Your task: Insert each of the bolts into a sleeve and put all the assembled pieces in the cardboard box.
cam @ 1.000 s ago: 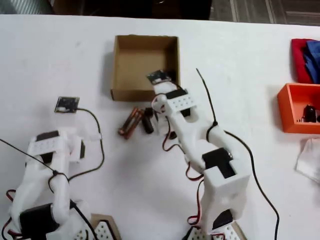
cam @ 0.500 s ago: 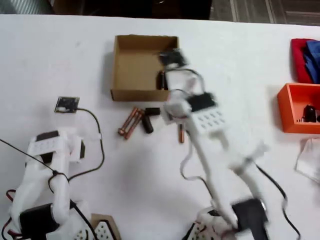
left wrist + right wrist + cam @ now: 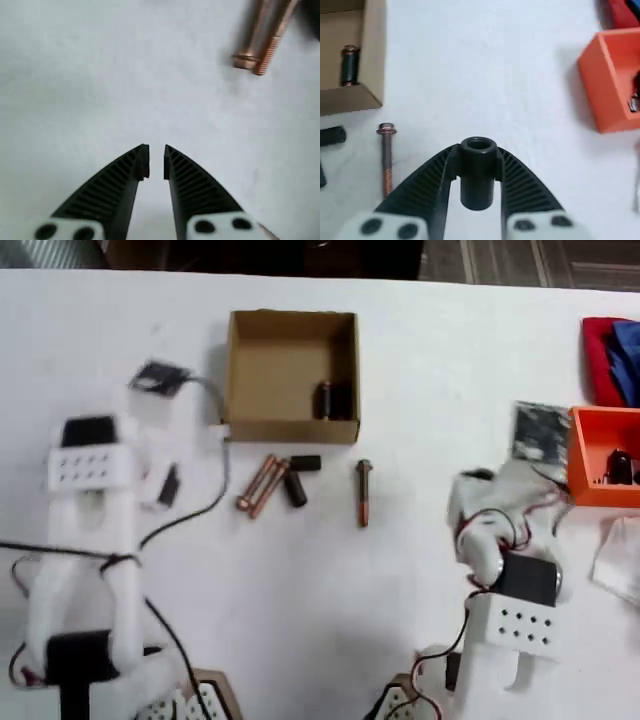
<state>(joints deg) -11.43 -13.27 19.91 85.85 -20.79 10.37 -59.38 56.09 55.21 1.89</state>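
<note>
1. The right hand (image 3: 477, 149) is clamped on a black sleeve (image 3: 477, 186). The sleeve stands upright between the fingers, with its hollow end facing the wrist camera.
2. In the right wrist view the held sleeve hangs over bare table (image 3: 450, 360), between a single bolt (image 3: 386, 160) and the orange bin (image 3: 610, 85).
3. From above, the right arm (image 3: 505, 585) sits at the right side of the table, near the orange bin and well apart from the cardboard box (image 3: 240, 375).
4. The left hand (image 3: 154, 161) has its fingers nearly together. Only a slim gap shows at the tips, and nothing is between them.
5. The left hand hangs over bare table, with a pair of copper bolts (image 3: 262, 40) lying side by side farther off.
6. The cardboard box holds two dark pieces side by side, one with a copper bolt head showing at one end. They lie near the box's right wall.
7. Just in front of the box, the pair of copper bolts lies at a slant on the table.
8. Two loose sleeves (image 3: 299, 477) lie right beside the pair.
9. The single bolt lies alone to the right of them, head toward the box.
10. The left arm (image 3: 90, 500) stands to the left of the box.
11. A red and blue cloth (image 3: 612, 355) lies at the far right edge, behind the bin.
</note>
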